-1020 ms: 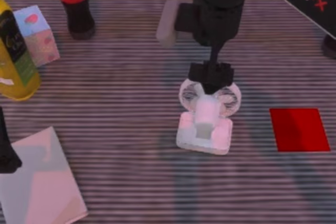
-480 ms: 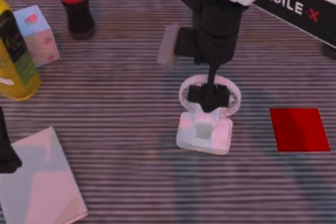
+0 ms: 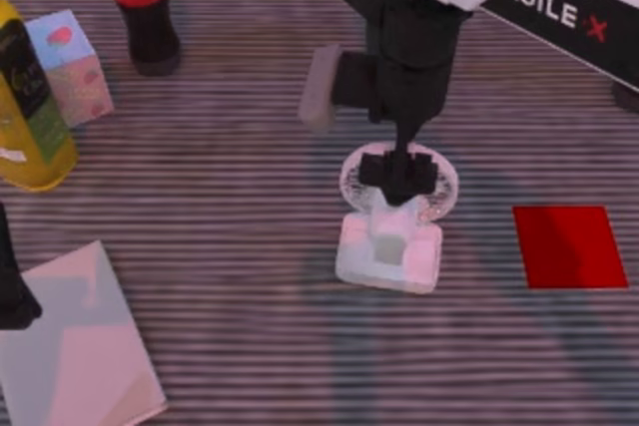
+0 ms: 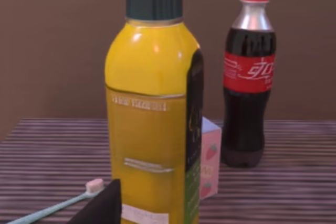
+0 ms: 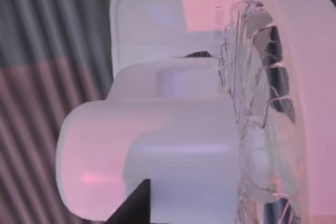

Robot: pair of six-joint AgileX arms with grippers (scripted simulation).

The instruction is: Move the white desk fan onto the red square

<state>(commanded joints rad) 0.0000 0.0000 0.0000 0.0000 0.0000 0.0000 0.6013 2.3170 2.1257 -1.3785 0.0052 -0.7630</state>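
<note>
The white desk fan (image 3: 389, 254) stands upright near the table's middle, its round cage head toward the back and its squarish base toward the front. My right gripper (image 3: 397, 175) reaches down from the back and is shut on the fan's cylindrical hub (image 5: 157, 150). One dark fingertip (image 5: 137, 205) lies against the hub. The red square (image 3: 569, 246) lies flat on the table to the right of the fan, bare, a short gap from the base. My left gripper (image 3: 12, 296) is parked at the left edge, open and empty.
A cola bottle (image 3: 142, 9) stands at the back left. Next to it are a pink strawberry carton (image 3: 70, 67) and a tall yellow bottle (image 3: 25, 107). A pale pink book (image 3: 75, 351) lies front left. A toothbrush (image 4: 52, 208) lies by the yellow bottle.
My right gripper came down from above the cage head onto the hub and closed there. The fan's base and the left arm stayed where they were.
</note>
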